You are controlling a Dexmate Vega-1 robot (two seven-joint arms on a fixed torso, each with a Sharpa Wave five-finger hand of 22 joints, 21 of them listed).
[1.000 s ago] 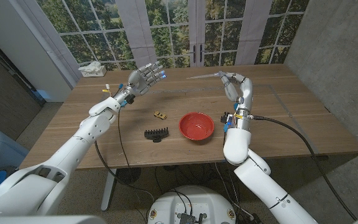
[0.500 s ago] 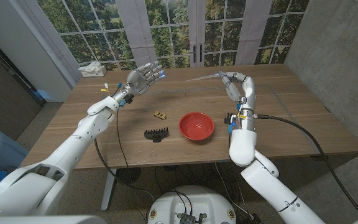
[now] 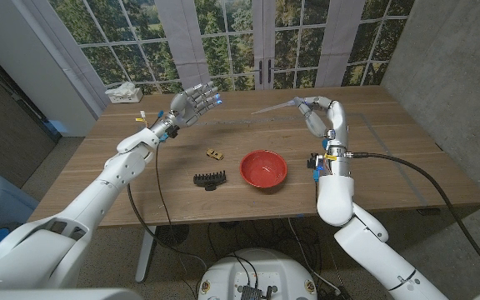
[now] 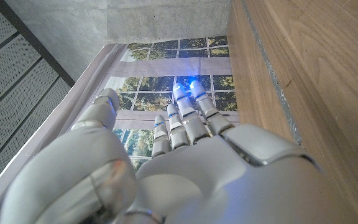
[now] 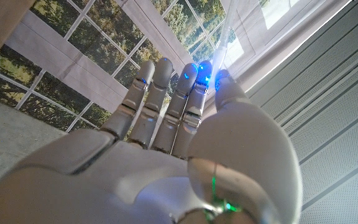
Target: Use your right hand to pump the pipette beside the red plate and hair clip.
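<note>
Holding the pipette (image 3: 275,105) aloft: the right hand (image 3: 320,117) pinches its bulb end above the far right part of the wooden table (image 3: 390,158), with the thin clear stem pointing out toward the table's middle, roughly level. In the right wrist view the stem (image 5: 227,31) runs up past the fingertips (image 5: 202,70).

Item, red bowl (image 3: 263,169): on the table near the front edge, below and nearer than the raised pipette. Item, black hair clip (image 3: 210,178): just beside the bowl on its left. Item, small tan object (image 3: 215,153): behind the clip; kind not clear.

Left hand (image 3: 192,103): raised over the far left of the table, fingers spread, holding nothing.

Step in hand, by judgement: positioning the pipette. Next, squeeze the bulb alone, then release fully; keep the wrist quiet so the stem does not swing or slip.
</note>
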